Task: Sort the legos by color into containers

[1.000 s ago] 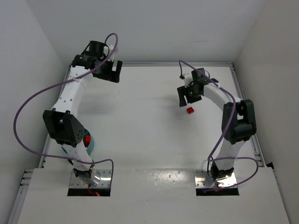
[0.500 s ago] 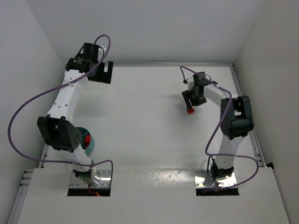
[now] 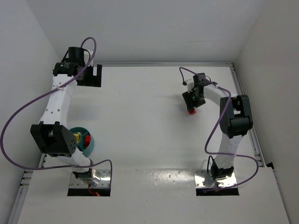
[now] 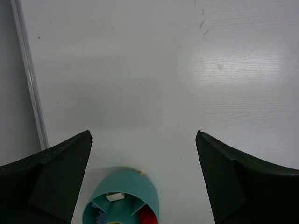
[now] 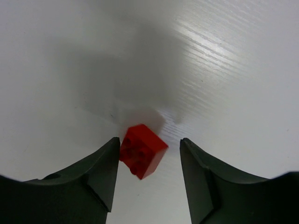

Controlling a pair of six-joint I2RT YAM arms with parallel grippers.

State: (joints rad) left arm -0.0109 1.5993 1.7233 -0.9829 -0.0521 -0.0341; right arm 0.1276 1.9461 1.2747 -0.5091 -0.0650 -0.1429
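A red lego (image 5: 142, 150) lies on the white table between the fingers of my right gripper (image 5: 149, 142). The left finger touches the brick; the right finger stands apart from it, so the gripper is open. From above, the gripper (image 3: 190, 103) is low over that lego (image 3: 190, 111) at the right back. The teal bowl (image 3: 89, 143) of containers sits at the near left, partly hidden by my left arm. In the left wrist view its compartments (image 4: 122, 198) hold red legos (image 4: 147, 215) and blue legos (image 4: 98, 215). My left gripper (image 3: 88, 74) is wide open and holds nothing, far from the bowl.
A metal rail (image 4: 30, 88) runs along the table's left edge, close to the left gripper. White walls enclose the table on the left, back and right. Two metal base plates (image 3: 88, 179) sit at the near edge.
My right gripper came down around the red lego and its jaws narrowed. The left arm swung left toward the back-left corner, uncovering more of the teal bowl.
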